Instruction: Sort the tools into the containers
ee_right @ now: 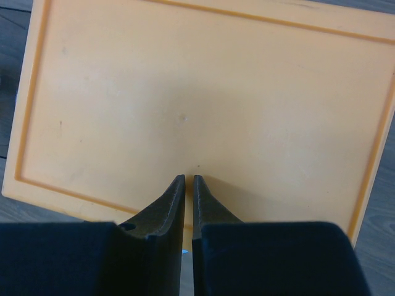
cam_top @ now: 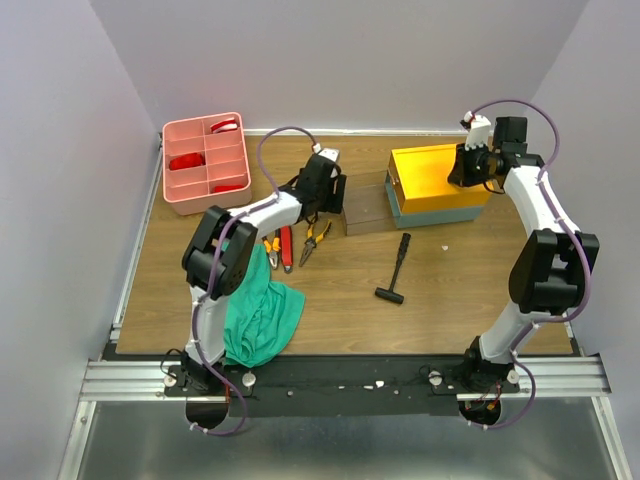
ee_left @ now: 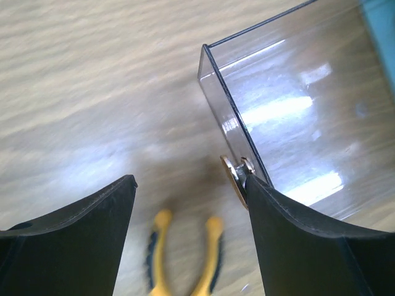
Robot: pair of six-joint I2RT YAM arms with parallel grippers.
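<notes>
Two claws are at work near the toolbox (cam_top: 437, 180), which sits on the wooden surface (cam_top: 450, 290) with its yellow lid down on the grey base. The right claw (cam_top: 465, 170) hangs over the lid's right half; in the right wrist view its fingers are pressed almost together (ee_right: 188, 179) with nothing between them, and I cannot tell whether the tips touch the lid. The toolbox's clear drawer is pulled out to the left.

The left claw (cam_top: 322, 195) is left of that clear drawer, spread wide and empty (ee_left: 188, 182); in the left wrist view its right finger (ee_left: 290, 228) sits at the clear drawer's (ee_left: 296, 117) near corner, beside a small round metal piece there. Below the gap between the fingers lie the yellow-handled pliers (ee_left: 162, 221), flat on the surface.

From above, those yellow-handled pliers (cam_top: 315, 240) lie left of the toolbox and a little nearer the arm bases, with the red-handled pliers (cam_top: 287, 248) and orange-handled pliers (cam_top: 271, 250) further left. The hammer (cam_top: 397, 268) lies in front of the toolbox, apart from it, its head toward the bases. The pink tray (cam_top: 205, 163) stands well to the toolbox's left with red items in some compartments, too small to name. A green cloth (cam_top: 262, 315) is bunched further right and nearer the bases
</notes>
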